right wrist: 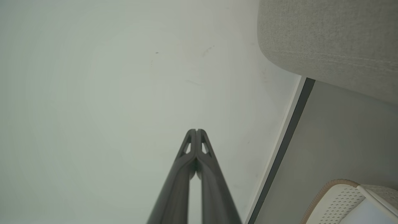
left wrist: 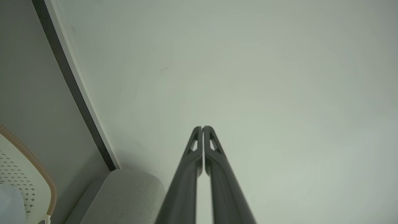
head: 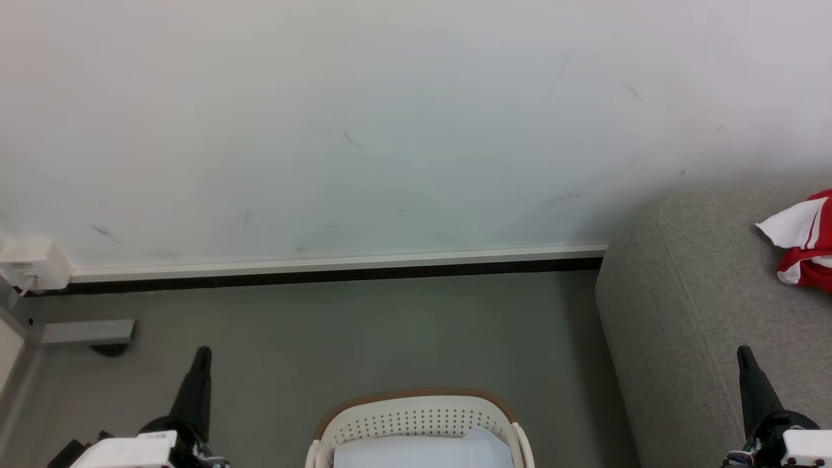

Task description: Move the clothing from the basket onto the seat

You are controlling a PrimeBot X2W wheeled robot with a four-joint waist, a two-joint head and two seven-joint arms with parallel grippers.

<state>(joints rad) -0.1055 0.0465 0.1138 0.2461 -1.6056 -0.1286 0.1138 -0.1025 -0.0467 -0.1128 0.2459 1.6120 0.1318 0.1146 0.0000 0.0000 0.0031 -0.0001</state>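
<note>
The red clothing [head: 809, 244] with white trim lies bunched on the sofa [head: 689, 312], at the head view's right edge. One heap is visible, and it is hard to tell whether it is one garment or several. It looks soft, light and limp, probably best pinched at a raised fold. One basket [head: 416, 419] stands on the floor [head: 364, 331] between the two hands, with a pale thing [head: 419, 448] inside. The left hand [head: 203, 354] and right hand [head: 744, 354] are both clenched, holding nothing.

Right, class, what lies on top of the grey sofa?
A crumpled red-and-white garment lies on the sofa; it hides the cushion beneath, and the picture's edge cuts it off.
</note>
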